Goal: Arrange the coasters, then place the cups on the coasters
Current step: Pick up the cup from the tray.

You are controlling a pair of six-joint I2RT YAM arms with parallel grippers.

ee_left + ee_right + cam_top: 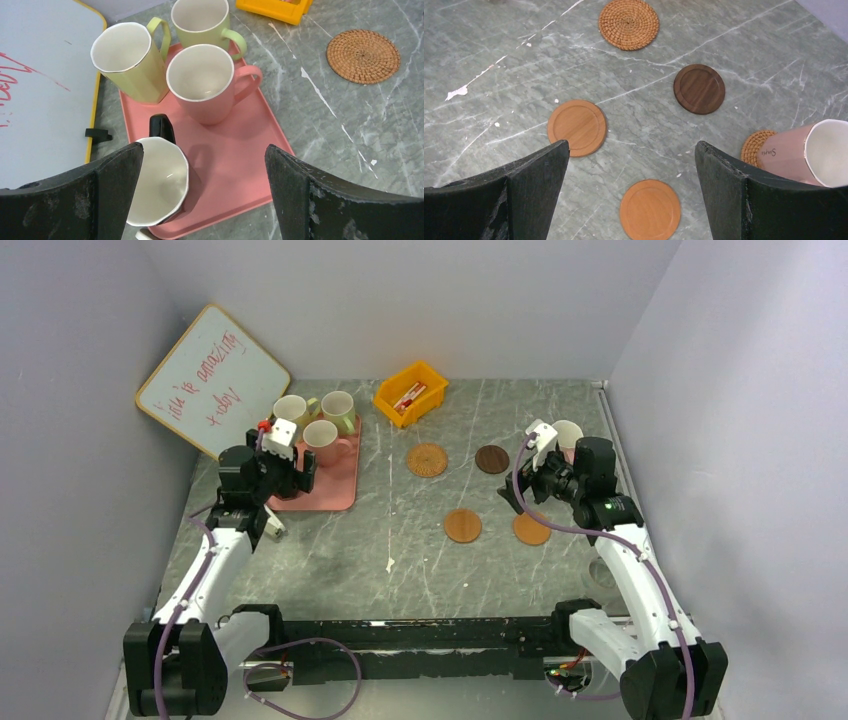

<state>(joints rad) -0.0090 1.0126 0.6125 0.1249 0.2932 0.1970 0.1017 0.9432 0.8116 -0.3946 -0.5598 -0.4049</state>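
Note:
On the pink tray (235,165) stand two pale green cups (129,62) (202,22), a pink cup (205,82) and a black cup (159,179). My left gripper (202,165) hangs open over the tray's near end, its left finger above the black cup. On the table lie a woven coaster (629,23), a dark brown coaster (699,88) and two orange coasters (577,127) (650,209). My right gripper (631,150) is open above the nearer orange one. Another pink cup (809,152) sits on a second woven coaster (755,146) at the right.
A yellow bin (410,392) with small items stands at the back centre. A whiteboard (212,380) leans against the left wall beside the tray (325,490). Walls close in on both sides. A white scrap (390,564) lies mid-table.

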